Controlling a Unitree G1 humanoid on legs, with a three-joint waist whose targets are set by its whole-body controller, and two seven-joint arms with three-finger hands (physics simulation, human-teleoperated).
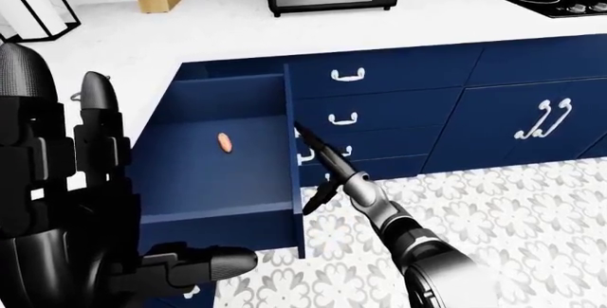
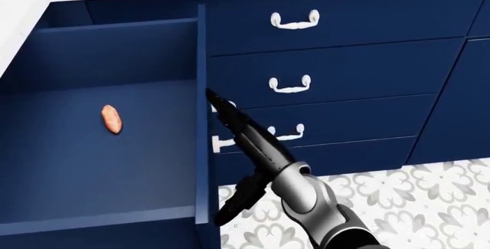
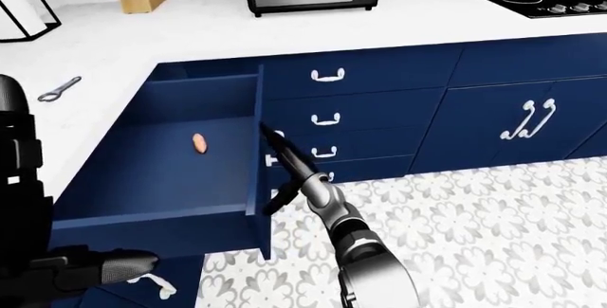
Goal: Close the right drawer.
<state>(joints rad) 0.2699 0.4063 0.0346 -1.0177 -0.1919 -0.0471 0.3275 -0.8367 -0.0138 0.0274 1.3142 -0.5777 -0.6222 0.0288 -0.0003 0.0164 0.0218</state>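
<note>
**Right robot hand set against the open drawer's front panel**

The deep navy-blue drawer (image 2: 99, 145) stands pulled well out from the cabinet run under the white surface (image 1: 190, 38), at the left of the bank of closed navy drawers with white curved handles (image 2: 294, 19). Its tall front panel shows edge-on in the head view, running from far to near, and a small orange oval object (image 2: 112, 118) lies on the drawer floor.

The right robot hand (image 2: 222, 111) reaches in from the right, its long black fingers (image 2: 230, 114) stretched out straight and spread, gripping nothing. The fingertips sit at the outer face of the panel, just beside the drawer's own white handle (image 2: 222, 141); I judge them touching or nearly so, though I cannot tell for certain.

The left robot hand (image 1: 57, 201) hangs raised and loosely open close to the camera, empty, well apart from the panel.

So the right hand is the nearer. The panel lies to its left, and closing calls for a push leftward, along the drawer's travel.
</note>
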